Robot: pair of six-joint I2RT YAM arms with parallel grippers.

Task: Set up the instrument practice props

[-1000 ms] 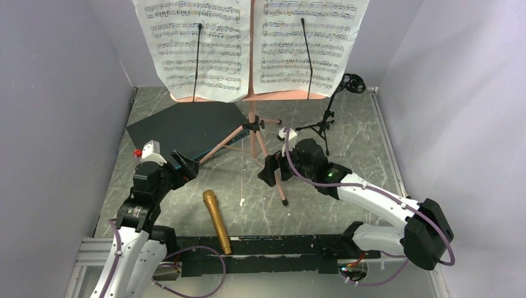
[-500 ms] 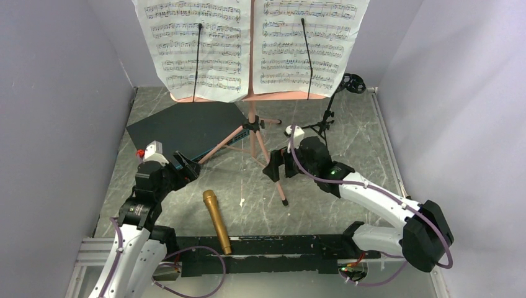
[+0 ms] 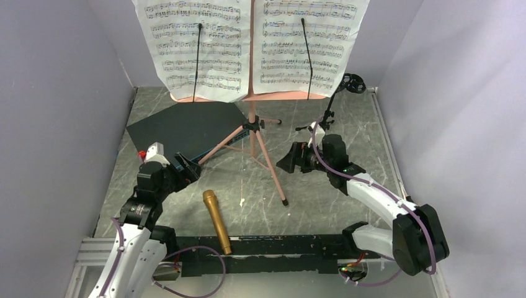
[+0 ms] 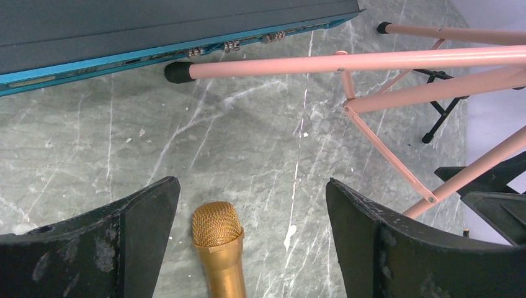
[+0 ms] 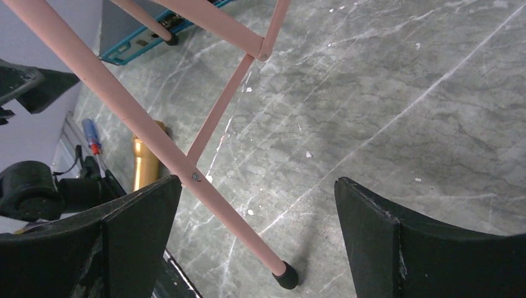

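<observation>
Partly cropped, the microphone point(image 4: 218, 248) lies near the wide left claw point(image 4: 251, 189); right claw point(image 5: 257, 186) gapes.

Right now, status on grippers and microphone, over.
Left gripper open, empty. Right gripper open, empty. Gold microphone lying flat, untouched. Music stand leg close by right gripper.

No readable words, brands or numbers
Only printed music notation, staves of notes too small to read, covers the two white sheet-music pages point(image 3: 195, 46) on the pink music stand point(image 3: 251, 118)
</observation>
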